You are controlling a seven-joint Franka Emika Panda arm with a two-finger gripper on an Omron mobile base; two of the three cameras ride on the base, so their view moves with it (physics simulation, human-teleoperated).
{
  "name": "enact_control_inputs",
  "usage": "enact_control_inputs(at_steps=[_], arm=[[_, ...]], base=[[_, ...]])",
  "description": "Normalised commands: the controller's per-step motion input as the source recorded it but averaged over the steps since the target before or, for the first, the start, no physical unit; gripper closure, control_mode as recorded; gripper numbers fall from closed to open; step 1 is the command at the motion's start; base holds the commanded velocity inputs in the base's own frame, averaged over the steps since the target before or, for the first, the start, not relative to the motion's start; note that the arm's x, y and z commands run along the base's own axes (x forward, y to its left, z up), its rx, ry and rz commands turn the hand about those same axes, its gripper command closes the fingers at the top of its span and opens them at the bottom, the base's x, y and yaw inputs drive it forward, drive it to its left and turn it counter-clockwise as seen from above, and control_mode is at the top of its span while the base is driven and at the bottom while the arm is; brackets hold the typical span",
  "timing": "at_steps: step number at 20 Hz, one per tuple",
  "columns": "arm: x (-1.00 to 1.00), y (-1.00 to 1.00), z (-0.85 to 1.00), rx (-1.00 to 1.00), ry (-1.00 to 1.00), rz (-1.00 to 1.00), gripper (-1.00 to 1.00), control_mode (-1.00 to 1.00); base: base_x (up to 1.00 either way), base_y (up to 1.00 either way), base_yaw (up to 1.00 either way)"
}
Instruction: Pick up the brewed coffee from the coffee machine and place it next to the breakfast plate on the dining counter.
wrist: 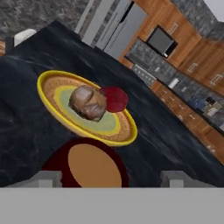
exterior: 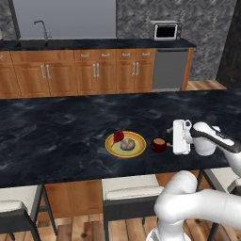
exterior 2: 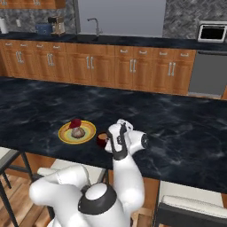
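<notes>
The brewed coffee (exterior: 159, 144) is a dark red mug of light brown liquid. It stands on the black dining counter (exterior: 56, 136) just right of the yellow breakfast plate (exterior: 110, 146). My gripper (exterior: 169, 137) reaches in from the mug's right, level with it and open. In the hand view the mug (wrist: 89, 164) sits low between the spread fingertips (wrist: 175, 178), with a clear gap on the right side, and the plate (wrist: 48, 94) lies just beyond. From the right base view the mug (exterior 2: 102, 140) peeks out beside my hand. The coffee machine (exterior 2: 56, 25) stands far back on the kitchen counter.
White-cushioned stools (exterior: 129, 187) line the near edge of the counter, under my arm. Wood cabinets, a sink faucet (exterior: 43, 28) and a microwave (exterior: 165, 31) run along the back wall. The plate bears a red item (exterior: 118, 136) and a greyish-brown lump (exterior: 127, 144).
</notes>
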Motion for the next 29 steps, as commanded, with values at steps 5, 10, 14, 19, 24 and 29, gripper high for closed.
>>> enact_control_inputs(at_steps=[5, 10, 14, 19, 24, 29], arm=[[-0.70, 0.00, 0.76, -0.09, 0.00, -0.03, -1.00, -1.00], [-0.99, 0.00, 1.00, -0.08, -0.05, 0.00, -1.00, -1.00], [-1.00, 0.00, 0.89, -0.06, -0.12, 0.01, -1.00, -1.00], [-1.00, 0.00, 0.77, -0.01, -0.26, 0.02, -1.00, -1.00], [-0.80, -0.02, 0.50, 0.00, -0.27, 0.09, -1.00, -1.00], [-0.08, -0.22, 0.00, 0.05, 0.00, 0.00, -1.00, -1.00]], base=[[0.00, 0.00, 0.00], [0.00, 0.00, 0.00], [0.00, 0.00, 0.00], [0.00, 0.00, 0.00], [0.00, 0.00, 0.00], [0.00, 0.00, 0.00]])
